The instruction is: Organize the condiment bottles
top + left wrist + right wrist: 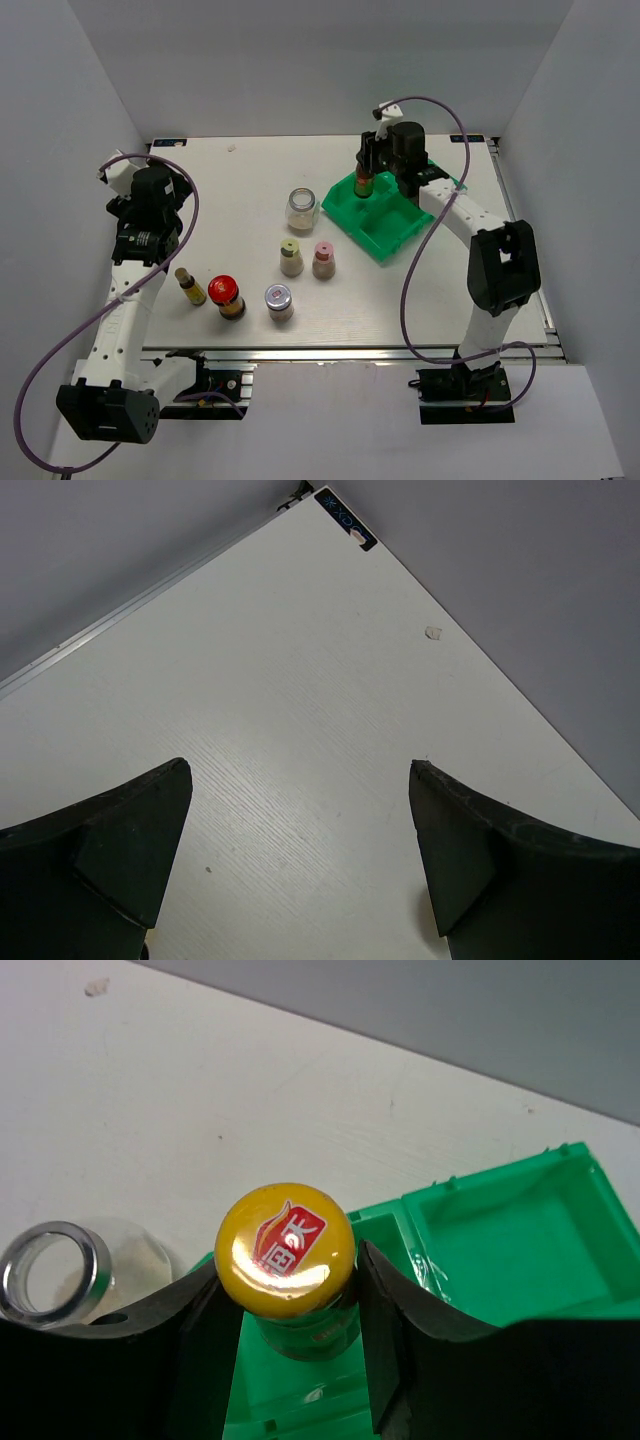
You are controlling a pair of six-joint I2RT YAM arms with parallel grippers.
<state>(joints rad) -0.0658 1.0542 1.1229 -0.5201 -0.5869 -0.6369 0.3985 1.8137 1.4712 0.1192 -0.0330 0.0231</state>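
\- overhead, just a dark yellow-capped bottle [364,183]; the wrist view shows its red logo [288,1243], right claw [290,1300] clamped on it at the green plastic tray [390,238], far-left corner.
\- left claw [300,820] spread apart over white table [300,660], pale walls [300,60].

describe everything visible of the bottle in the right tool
The bottle is small, with a dark body and a glossy round yellow cap bearing a red-and-white logo. It stands upright, clamped just below the cap between the fingers of the right tool, inside or just above a compartment of the green tray. Whether its base touches the tray floor cannot be seen.
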